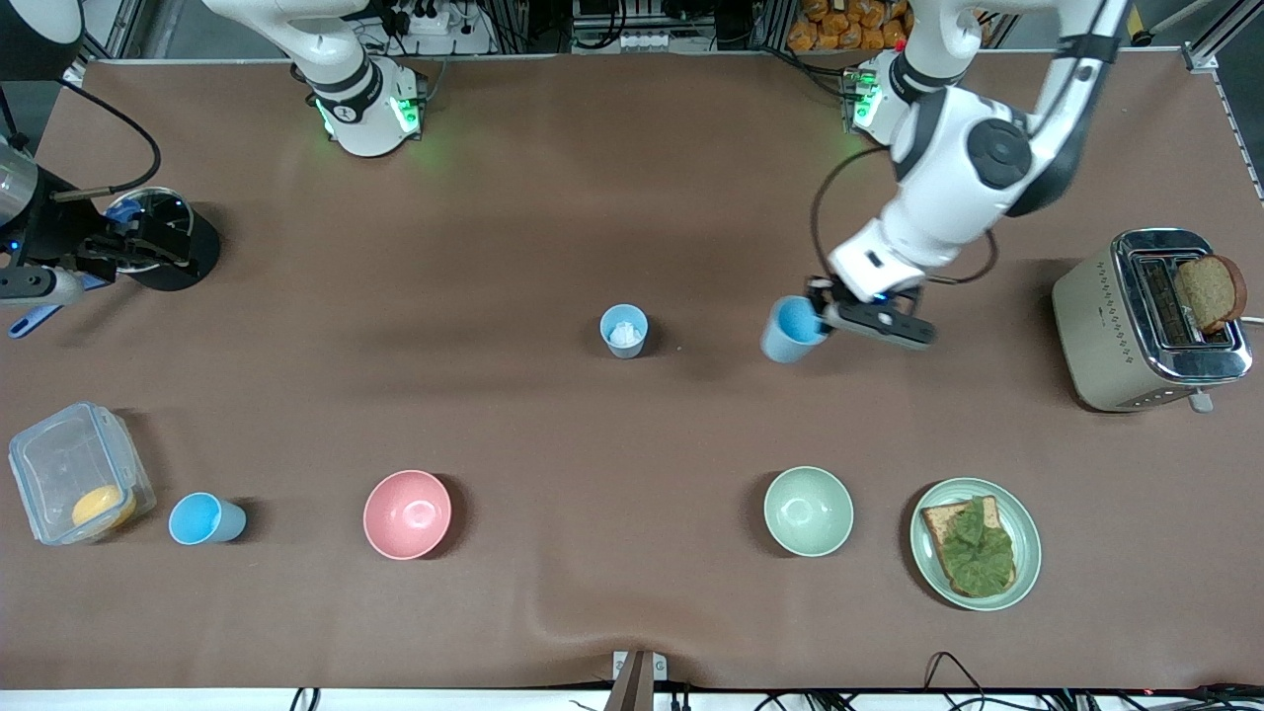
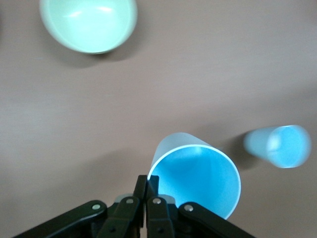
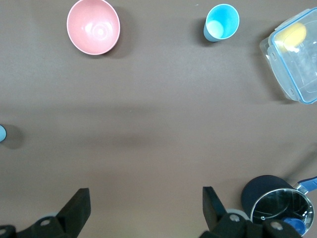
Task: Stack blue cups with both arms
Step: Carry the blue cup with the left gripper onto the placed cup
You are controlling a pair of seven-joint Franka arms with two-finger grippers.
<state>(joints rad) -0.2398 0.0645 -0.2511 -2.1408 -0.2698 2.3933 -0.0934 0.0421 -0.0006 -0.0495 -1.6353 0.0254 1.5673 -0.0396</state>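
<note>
The left pincer (image 1: 825, 314) is clamped on the rim of a small light-blue tapered plastic cup (image 1: 790, 330), carried tilted above the brown tabletop (image 1: 553, 197), beside a second light-blue cup with a white patch inside (image 1: 624, 330); that second cup stands upright near the tabletop's middle. A third light-blue plastic cup (image 1: 204, 518) stands toward the right arm's end, between a clear lidded plastic box (image 1: 74, 474) and a round pink bowl (image 1: 407, 513). The right pincer (image 3: 146, 210) hangs spread wide and empty over the tabletop near a dark round pot (image 3: 277, 206); that arm waits. Judgement: transport step in hand; next, level the held cup over the patched one, then lower it in.
</note>
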